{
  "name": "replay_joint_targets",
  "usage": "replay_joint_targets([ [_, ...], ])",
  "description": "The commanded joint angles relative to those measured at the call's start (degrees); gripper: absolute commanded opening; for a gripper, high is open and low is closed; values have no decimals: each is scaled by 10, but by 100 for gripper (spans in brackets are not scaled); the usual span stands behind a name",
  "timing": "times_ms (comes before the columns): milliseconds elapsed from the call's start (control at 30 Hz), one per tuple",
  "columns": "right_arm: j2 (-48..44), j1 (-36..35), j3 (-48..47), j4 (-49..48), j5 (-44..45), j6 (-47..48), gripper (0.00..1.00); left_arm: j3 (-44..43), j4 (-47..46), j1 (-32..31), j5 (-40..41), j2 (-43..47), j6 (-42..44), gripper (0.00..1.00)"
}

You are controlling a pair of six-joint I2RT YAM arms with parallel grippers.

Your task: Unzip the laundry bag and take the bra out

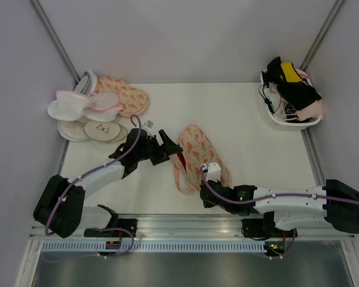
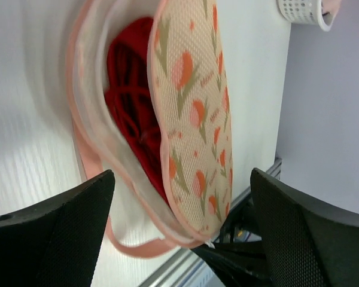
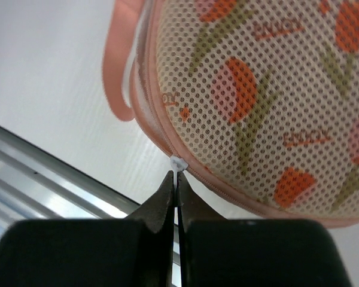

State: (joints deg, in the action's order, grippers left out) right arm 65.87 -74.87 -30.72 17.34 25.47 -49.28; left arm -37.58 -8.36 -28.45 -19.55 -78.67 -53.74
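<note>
We see the laundry bag (image 1: 200, 156) mid-table, gaping along its pink-edged side, with the red bra (image 2: 131, 113) inside it. A white basket (image 1: 274, 121) at the far right corner holds black, yellow and beige-pink garments. Round white pouches (image 1: 78, 110) are heaped at the far left of the white table (image 1: 239, 131), which is walled in pale grey. The left wrist view best shows us the bra; the left gripper (image 1: 166, 145) hangs released beside the bag. Only the right wrist view shows the right gripper (image 3: 176, 179) clenched on the white zipper pull (image 3: 178, 162).
</note>
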Motion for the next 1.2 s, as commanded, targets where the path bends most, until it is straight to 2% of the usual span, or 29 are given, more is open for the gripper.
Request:
replay_joint_targets([
  [0, 1, -1, -10, -116, -49, 39, 1, 55, 34, -13, 7, 88, -19, 97],
  [133, 10, 0, -8, -192, -102, 73, 1, 141, -4, -65, -10, 155, -83, 98],
  [233, 28, 0, -13, -226, -128, 86, 1, 169, -38, -101, 1, 192, -125, 100],
  [433, 71, 0, -27, -241, -133, 93, 0, 164, -77, -150, 14, 168, -157, 99],
  [500, 80, -1, -30, -240, -136, 94, 1, 163, -96, -161, 19, 151, -163, 96],
  [600, 84, -1, -30, -239, -133, 89, 1, 176, -157, -166, 3, 120, -172, 66],
  [633, 78, -1, -29, -238, -131, 88, 0, 176, -165, -166, -1, 111, -172, 43],
  [667, 74, -1, -26, -236, -128, 88, 0, 177, -166, -166, 0, 110, -170, 33],
  [700, 67, 0, -22, -234, -125, 88, 0, 180, -163, -166, 5, 111, -168, 15],
  [767, 58, -1, -19, -221, -117, 87, 1, 180, -142, -166, 15, 120, -162, 2],
  [933, 24, -1, -8, -181, -101, 73, 0, 163, -71, -159, 64, 151, -123, 2],
  [967, 22, 0, -8, -148, -97, 68, 0, 160, -60, -155, 69, 160, -117, 2],
  [1167, 22, -1, 1, -26, -54, 18, 1, 143, 1, -91, 65, 184, -70, 2],
])
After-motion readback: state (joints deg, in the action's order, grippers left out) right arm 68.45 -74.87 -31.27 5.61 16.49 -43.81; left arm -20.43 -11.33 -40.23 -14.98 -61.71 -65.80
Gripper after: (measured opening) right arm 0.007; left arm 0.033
